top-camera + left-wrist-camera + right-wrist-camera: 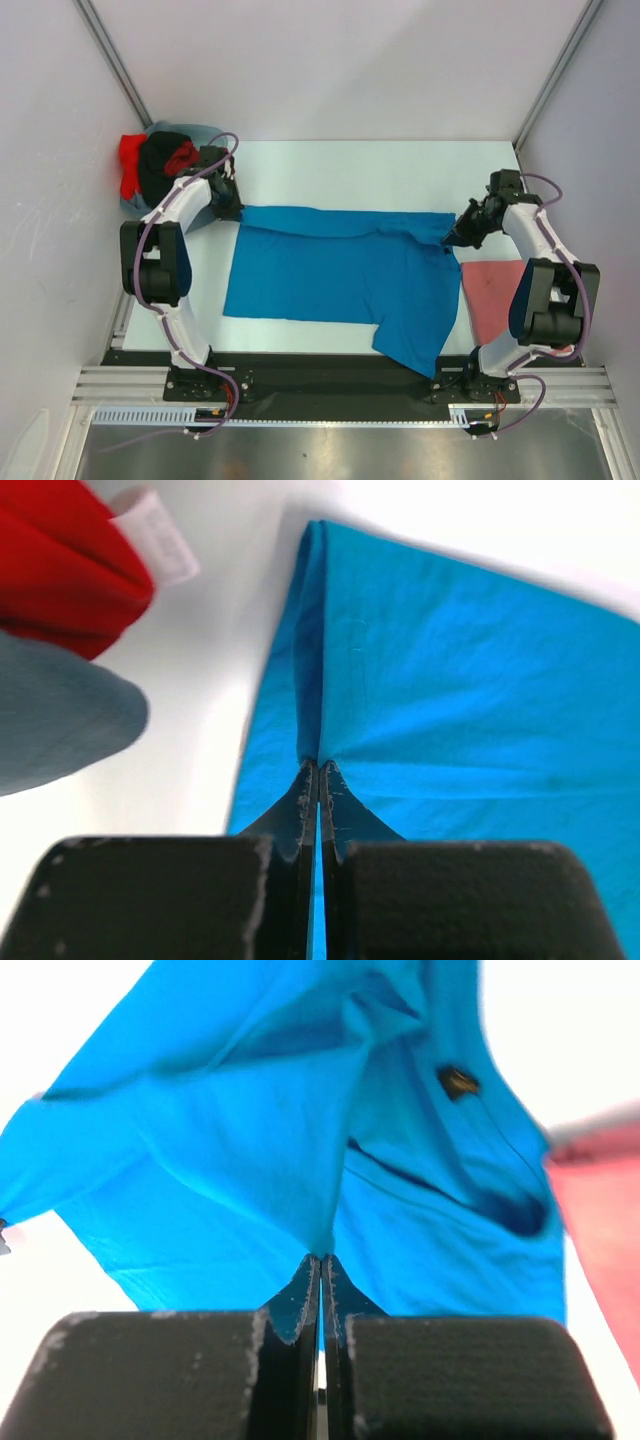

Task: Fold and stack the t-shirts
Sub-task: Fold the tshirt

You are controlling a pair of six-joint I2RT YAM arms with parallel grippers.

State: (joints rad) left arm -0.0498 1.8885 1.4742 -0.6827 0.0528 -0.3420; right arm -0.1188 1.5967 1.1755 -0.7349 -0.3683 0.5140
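Note:
A bright blue t-shirt (pixel 330 275) lies spread across the middle of the table, its far edge folded over and one part hanging toward the front edge. My left gripper (pixel 232 208) is shut on its far left corner; in the left wrist view the gripper (pixel 319 765) pinches a fold of the blue t-shirt (pixel 450 700). At the far right edge my right gripper (pixel 452 238) is shut on the same shirt. In the right wrist view the gripper (pixel 321 1258) has the blue t-shirt (pixel 250 1140) bunched up at its tips. A dull pinkish-red t-shirt (pixel 490 290) lies flat at the right.
A pile of shirts sits at the back left corner: bright red (pixel 130 162), black (pixel 160 165) and grey-blue (pixel 195 130). The red (pixel 60 570) and grey-blue (pixel 60 720) ones lie close to the left of my left gripper. White walls enclose the table on three sides.

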